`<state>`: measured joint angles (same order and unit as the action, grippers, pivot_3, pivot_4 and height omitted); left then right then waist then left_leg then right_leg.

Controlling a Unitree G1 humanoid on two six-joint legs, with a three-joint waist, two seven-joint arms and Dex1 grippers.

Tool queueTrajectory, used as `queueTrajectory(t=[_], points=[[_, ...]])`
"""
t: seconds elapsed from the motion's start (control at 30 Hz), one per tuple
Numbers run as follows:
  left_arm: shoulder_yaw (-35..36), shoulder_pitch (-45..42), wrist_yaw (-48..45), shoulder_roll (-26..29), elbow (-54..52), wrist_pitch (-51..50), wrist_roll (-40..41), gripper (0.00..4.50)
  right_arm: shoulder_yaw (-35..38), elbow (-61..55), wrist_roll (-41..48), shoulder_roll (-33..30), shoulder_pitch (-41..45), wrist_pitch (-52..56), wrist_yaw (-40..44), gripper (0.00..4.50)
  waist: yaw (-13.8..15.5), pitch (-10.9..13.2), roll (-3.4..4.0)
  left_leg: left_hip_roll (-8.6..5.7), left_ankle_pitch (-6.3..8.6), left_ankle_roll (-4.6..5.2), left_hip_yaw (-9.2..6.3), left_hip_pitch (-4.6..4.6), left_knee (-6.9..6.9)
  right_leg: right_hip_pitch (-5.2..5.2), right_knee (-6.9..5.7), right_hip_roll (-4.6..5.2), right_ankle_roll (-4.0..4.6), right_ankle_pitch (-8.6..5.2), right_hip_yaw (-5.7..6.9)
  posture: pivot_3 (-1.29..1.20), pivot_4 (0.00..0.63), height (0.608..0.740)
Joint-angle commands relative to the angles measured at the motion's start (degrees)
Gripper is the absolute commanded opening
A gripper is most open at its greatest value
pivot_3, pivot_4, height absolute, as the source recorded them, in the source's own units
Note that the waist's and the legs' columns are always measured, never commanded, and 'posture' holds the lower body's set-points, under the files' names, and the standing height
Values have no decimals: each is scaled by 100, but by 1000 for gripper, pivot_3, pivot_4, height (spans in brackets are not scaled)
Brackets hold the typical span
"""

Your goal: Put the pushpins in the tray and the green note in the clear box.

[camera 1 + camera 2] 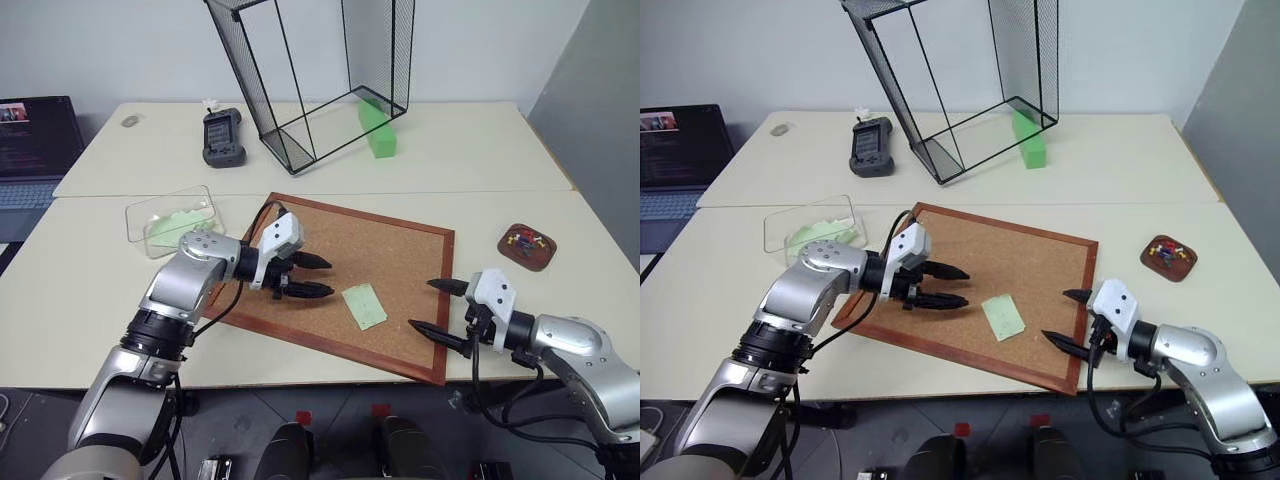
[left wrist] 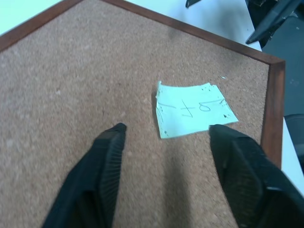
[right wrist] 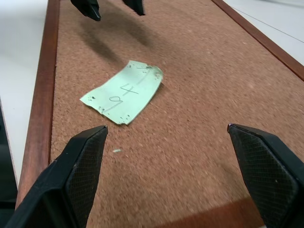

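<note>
The pale green note (image 1: 364,305) lies flat on the corkboard (image 1: 390,245), with handwriting on it in the wrist views (image 2: 192,110) (image 3: 124,91). My left gripper (image 1: 330,277) hovers just left of the note, open and empty, pointing at it. My right gripper (image 1: 421,305) is at the board's right edge, open wide and empty, facing the note from the other side. The dark brown tray (image 1: 546,257) sits on the table to the right, with small coloured pushpins (image 1: 520,239) in it. The clear box (image 1: 140,215) stands left of the board with pale green slips inside.
A tall black wire-mesh basket (image 1: 310,80) stands behind the board, with a bright green block (image 1: 377,128) at its right foot. A dark handheld device (image 1: 222,137) lies at the back left. A laptop (image 1: 35,140) sits at the far left.
</note>
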<state>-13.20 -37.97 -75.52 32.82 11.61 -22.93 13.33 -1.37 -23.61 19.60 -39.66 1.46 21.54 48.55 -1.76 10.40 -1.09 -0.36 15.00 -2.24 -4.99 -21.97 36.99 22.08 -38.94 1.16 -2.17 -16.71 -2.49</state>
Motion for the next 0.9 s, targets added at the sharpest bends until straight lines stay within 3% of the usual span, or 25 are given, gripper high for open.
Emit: queueTrajectory(t=[0.03,0.47,0.9], points=[[-112,-160,44,-204,245,523,-174,3629,-127,-2,-159,-17,90,-236,80,4285,4,0,0,0,0,0,0,0,0,0,0,2,0,0,0,0,150,740],[-445,-415,-10,-898,1206,1526,-581,3629,7,-319,23,-40,67,-102,31,4285,-7,1,-2,-4,0,0,0,0,0,1,-2,0,0,0,0,0,150,740],[-530,-623,-77,-1297,1884,2038,-782,3665,666,-1266,932,-98,-246,456,-114,4392,-6,2,-3,-5,0,0,-1,-1,1,1,-2,-4,0,0,1,0,150,740]])
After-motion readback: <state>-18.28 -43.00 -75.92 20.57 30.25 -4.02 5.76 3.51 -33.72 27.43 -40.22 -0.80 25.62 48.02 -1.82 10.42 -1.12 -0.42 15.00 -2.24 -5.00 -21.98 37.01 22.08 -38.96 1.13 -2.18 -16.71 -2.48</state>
